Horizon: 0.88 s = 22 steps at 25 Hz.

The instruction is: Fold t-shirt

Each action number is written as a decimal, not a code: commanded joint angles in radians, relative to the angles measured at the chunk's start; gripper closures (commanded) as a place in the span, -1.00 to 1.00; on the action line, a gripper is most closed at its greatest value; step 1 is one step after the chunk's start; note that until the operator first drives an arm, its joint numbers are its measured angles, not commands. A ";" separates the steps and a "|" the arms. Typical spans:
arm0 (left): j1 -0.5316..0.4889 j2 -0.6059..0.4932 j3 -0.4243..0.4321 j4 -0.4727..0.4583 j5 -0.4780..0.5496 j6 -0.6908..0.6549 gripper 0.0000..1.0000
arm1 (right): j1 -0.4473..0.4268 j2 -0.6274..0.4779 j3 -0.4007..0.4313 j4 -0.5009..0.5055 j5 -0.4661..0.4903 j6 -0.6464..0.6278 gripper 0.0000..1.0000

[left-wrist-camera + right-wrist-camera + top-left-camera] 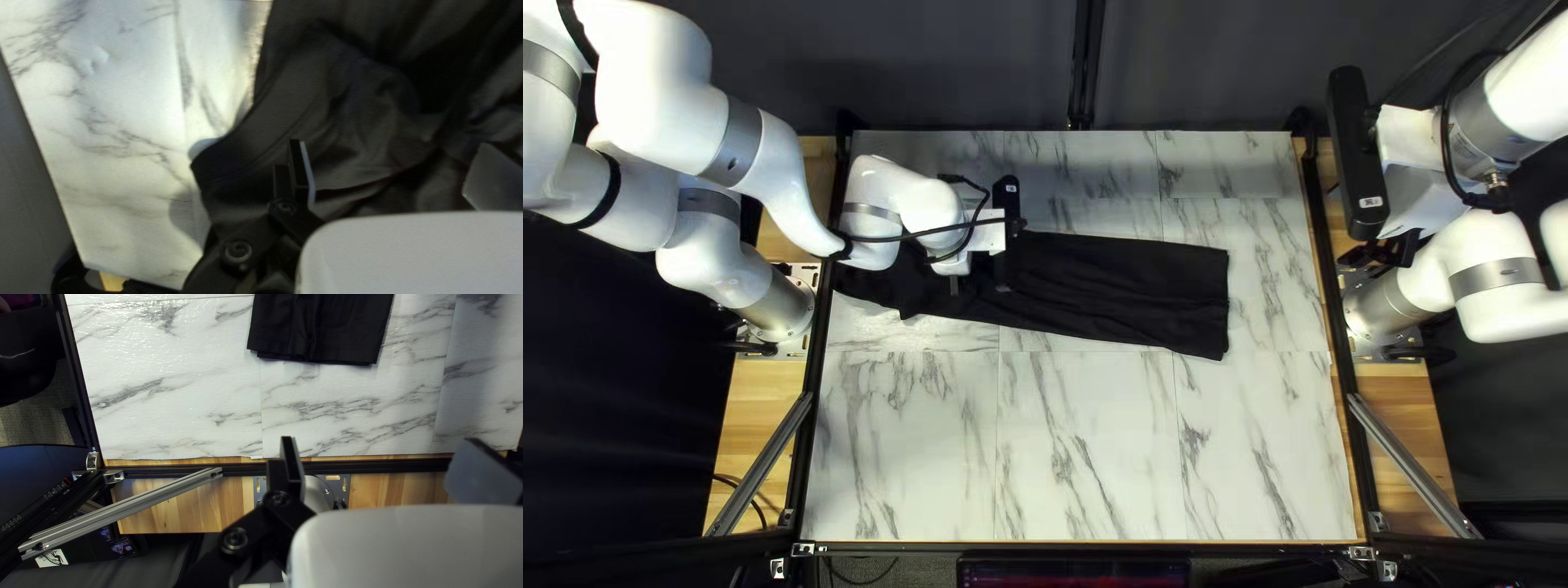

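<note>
My left gripper point(980, 285) is low over the left part of the black t-shirt point(1122, 289), which lies as a long folded strip across the table. In the left wrist view my left gripper point(388, 177) has its fingers wide apart, with wrinkled black cloth point(348, 109) ahead of and beneath them, not pinched. My right gripper point(1383, 253) is raised beyond the table's right edge, away from the shirt. The right wrist view shows my right gripper point(381, 468) open with nothing between its fingers; the shirt's straight end point(318, 343) lies well ahead.
The marble-patterned table point(1089, 446) shows bare along its near half. A dark frame rail point(1337, 359) runs down its right side, with a silver brace point(1416, 468) beside it. My left arm reaches over the shirt's left end.
</note>
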 commanded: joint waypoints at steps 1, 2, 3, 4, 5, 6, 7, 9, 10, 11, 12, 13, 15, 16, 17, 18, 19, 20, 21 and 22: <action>-0.017 0.025 -0.004 -0.061 -0.043 0.054 -1.00 | 0.000 0.000 0.000 0.000 0.000 0.000 -1.00; -0.017 0.029 -0.006 -0.077 -0.052 0.073 -1.00 | 0.000 0.000 0.000 0.000 0.000 0.000 -1.00; -0.016 0.028 -0.005 -0.087 -0.056 0.087 -1.00 | 0.000 0.000 0.000 0.000 0.000 0.000 -1.00; -0.015 0.027 -0.005 -0.097 -0.057 0.100 -1.00 | 0.000 0.000 0.000 0.000 0.000 0.000 -1.00; -0.015 0.027 -0.006 -0.106 -0.058 0.113 -1.00 | 0.000 0.000 0.000 0.000 0.000 0.000 -1.00; -0.015 0.027 -0.008 -0.110 -0.058 0.119 -1.00 | 0.000 0.000 0.000 0.000 0.000 0.000 -1.00; -0.016 0.029 -0.010 -0.117 -0.057 0.129 -1.00 | 0.000 0.000 0.000 0.000 0.000 0.000 -1.00; -0.015 0.027 -0.007 -0.124 -0.059 0.140 -0.92 | 0.000 0.000 0.000 0.000 0.000 0.000 -1.00; -0.015 0.027 -0.006 -0.128 -0.060 0.144 -0.75 | 0.000 0.000 0.000 0.000 0.000 0.000 -1.00; -0.015 0.027 -0.005 -0.129 -0.060 0.146 -0.47 | 0.000 0.000 0.000 0.000 0.000 0.000 -1.00; -0.018 0.026 -0.004 -0.131 -0.060 0.146 0.37 | 0.000 0.000 0.000 0.000 0.000 0.000 -1.00; -0.020 0.026 -0.004 -0.132 -0.060 0.146 0.88 | 0.000 0.000 0.000 0.000 0.000 0.000 -1.00; -0.024 0.030 -0.005 -0.133 -0.061 0.144 1.00 | 0.000 0.000 0.000 0.000 0.000 0.000 -1.00; -0.025 0.033 -0.005 -0.133 -0.062 0.145 1.00 | 0.000 0.000 0.000 0.000 0.000 0.000 -1.00; -0.027 0.037 -0.007 -0.133 -0.063 0.144 1.00 | 0.000 0.000 0.000 0.000 0.000 0.000 -1.00; -0.029 0.038 -0.008 -0.134 -0.063 0.145 1.00 | 0.000 0.000 0.000 0.000 0.000 0.000 -1.00; -0.031 0.038 -0.008 -0.135 -0.062 0.145 1.00 | 0.000 0.000 0.000 0.000 0.000 0.000 -1.00; -0.034 0.036 -0.008 -0.135 -0.060 0.145 1.00 | 0.000 0.000 0.000 0.000 0.000 0.000 -1.00; -0.037 0.033 -0.008 -0.135 -0.057 0.144 1.00 | 0.000 0.000 0.000 0.000 0.000 0.000 -1.00; -0.046 0.016 -0.003 -0.135 -0.046 0.139 1.00 | 0.000 0.000 0.000 0.000 0.000 0.000 -1.00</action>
